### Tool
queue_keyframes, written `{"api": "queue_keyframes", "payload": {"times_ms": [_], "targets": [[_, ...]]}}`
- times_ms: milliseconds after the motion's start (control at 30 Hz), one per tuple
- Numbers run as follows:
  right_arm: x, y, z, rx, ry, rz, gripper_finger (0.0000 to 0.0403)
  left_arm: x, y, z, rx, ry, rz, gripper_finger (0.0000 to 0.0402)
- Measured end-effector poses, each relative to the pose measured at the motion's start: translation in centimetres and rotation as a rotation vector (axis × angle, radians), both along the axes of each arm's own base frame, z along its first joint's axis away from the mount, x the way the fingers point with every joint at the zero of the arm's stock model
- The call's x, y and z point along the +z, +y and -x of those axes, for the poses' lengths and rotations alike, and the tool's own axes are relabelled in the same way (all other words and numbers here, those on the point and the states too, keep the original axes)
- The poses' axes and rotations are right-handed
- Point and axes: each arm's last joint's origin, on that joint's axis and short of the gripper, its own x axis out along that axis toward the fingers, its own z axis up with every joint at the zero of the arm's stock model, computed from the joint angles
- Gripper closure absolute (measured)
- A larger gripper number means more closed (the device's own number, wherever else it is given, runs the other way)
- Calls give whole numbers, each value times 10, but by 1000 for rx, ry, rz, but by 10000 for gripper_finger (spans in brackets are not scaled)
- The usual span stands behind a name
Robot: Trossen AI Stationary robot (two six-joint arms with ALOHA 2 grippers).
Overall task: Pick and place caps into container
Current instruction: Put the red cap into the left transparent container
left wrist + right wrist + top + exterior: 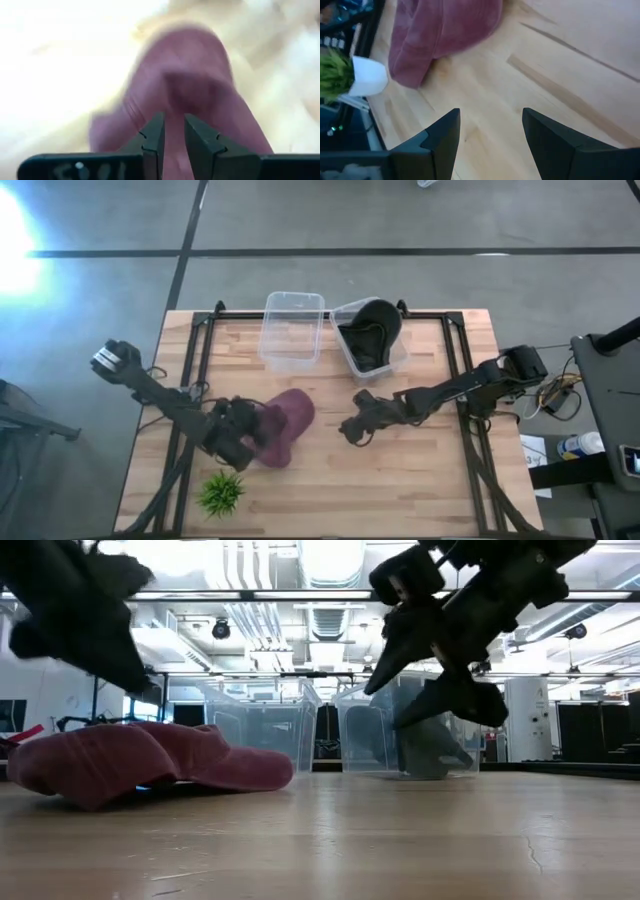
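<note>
A maroon cap (287,423) lies flat on the wooden table, left of centre; it also shows in the low view (150,762) and in the right wrist view (440,30). Dark olive-grey cap fabric (368,338) fills the right clear tub (398,358); whether it is one cap or two I cannot tell. The left clear tub (292,330) holds nothing. My left gripper (174,131) hovers over the maroon cap's left edge, its fingers a narrow gap apart; the low view shows it above the cloth. My right gripper (490,125) is part open over bare wood, right of the maroon cap.
A small green spiky plant (220,492) in a white pot (369,77) stands near the table's near-left corner, close to the left arm. A black frame (455,340) runs along the table's sides and far edge. Bare wood lies between the two grippers and toward the near edge.
</note>
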Motion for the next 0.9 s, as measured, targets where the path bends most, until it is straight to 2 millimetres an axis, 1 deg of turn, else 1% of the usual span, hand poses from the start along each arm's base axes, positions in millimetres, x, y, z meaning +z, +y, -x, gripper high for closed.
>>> {"api": "queue_keyframes", "payload": {"times_ms": [100, 167, 267, 367, 400, 467, 567, 700, 800, 900], "targets": [[-6, 0, -3, -19, 11, -4, 193, -20, 9, -5, 132, -86, -8, 335], [-11, 0, -5, -20, 25, -3, 193, -38, 14, -13, 195, -173, 42, 335], [-13, 1, -9, -27, 31, -8, 193, -70, 17, -29, 249, -313, 136, 335], [-14, 1, -9, -31, 35, -8, 193, -87, 14, -45, 209, -424, 187, 335], [-14, 0, -9, -36, 35, -5, 193, -92, 11, -50, 169, -416, 199, 335], [-15, -3, -10, -48, 36, 19, 193, -101, 6, -56, 62, -327, 218, 335], [-17, -10, -9, -66, 45, 39, 193, -104, -9, -66, -94, -229, 274, 335], [-24, -18, -4, -92, 70, 53, 193, -102, -29, -67, -226, -181, 256, 335], [-29, -23, -2, -86, 50, 25, 193, -99, -35, -68, -285, -167, 219, 335], [-28, -20, -3, -39, -31, -31, 193, -98, -36, -69, -288, -168, 216, 335]]}}
